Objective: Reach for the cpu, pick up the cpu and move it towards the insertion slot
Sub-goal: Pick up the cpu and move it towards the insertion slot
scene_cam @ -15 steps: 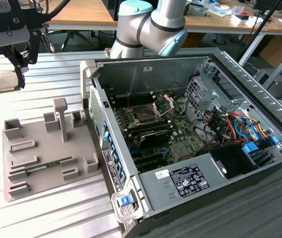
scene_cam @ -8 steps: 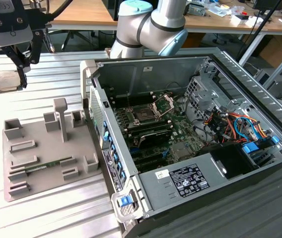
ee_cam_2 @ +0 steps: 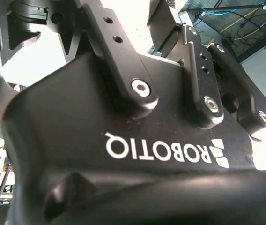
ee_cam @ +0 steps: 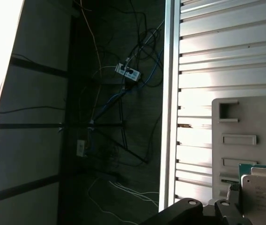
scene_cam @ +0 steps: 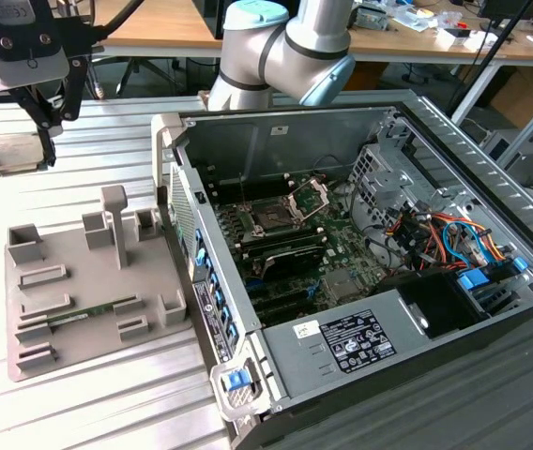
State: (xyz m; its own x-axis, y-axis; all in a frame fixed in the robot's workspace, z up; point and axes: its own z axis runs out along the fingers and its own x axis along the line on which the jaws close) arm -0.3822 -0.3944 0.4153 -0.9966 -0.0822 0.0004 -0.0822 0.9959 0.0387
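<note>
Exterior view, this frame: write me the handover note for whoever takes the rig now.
The gripper is shut on the cpu, held above the table beyond the grey fixture tray, at the exterior view's left.
The insertion slot is on the motherboard inside the open computer case, with its frame open.
Done: the cpu is picked up.
Left: the cpu is not yet near the insertion slot.

Grey tray (scene_cam: 88, 281) beside computer case (scene_cam: 266, 141)

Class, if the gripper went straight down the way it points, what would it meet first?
Likely the grey fixture tray, with the held cpu touching first; depth is unclear.
</note>
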